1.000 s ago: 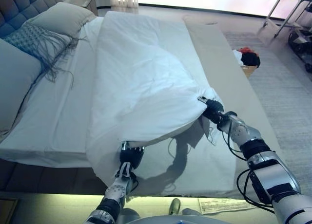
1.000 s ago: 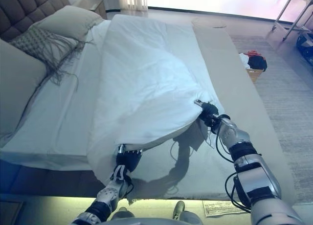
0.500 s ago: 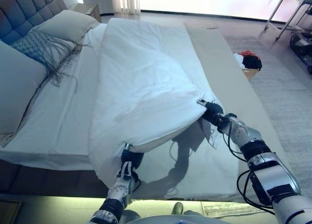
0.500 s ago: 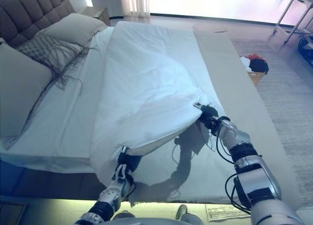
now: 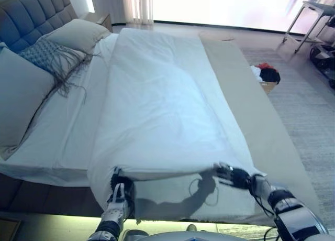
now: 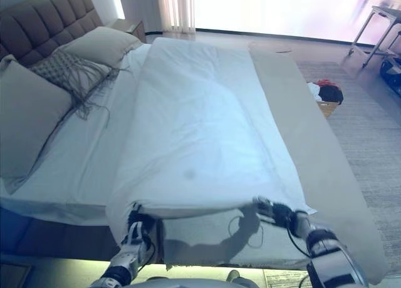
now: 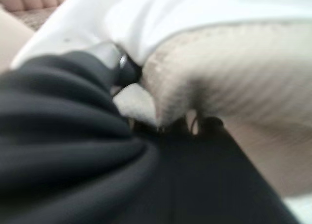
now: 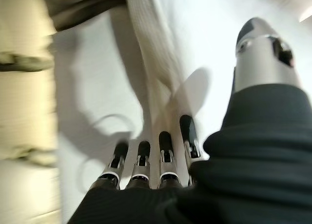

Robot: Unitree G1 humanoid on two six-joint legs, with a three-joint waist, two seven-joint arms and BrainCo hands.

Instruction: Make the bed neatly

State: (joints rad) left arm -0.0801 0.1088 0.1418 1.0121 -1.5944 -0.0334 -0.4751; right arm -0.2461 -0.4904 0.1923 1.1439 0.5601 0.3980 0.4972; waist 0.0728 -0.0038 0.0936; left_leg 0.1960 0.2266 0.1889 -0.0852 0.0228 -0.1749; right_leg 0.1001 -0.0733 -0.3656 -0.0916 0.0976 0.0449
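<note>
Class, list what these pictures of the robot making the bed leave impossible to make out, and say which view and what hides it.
1. Left hand: its fingers, in the eye views, go under the white duvet; its wrist view is blurred.
2. Clothes pile on the floor: too small to identify items, eye views.
3. Headboard: cut off by the picture's edge.

No readable text, labels, numbers or signs in any view.
</note>
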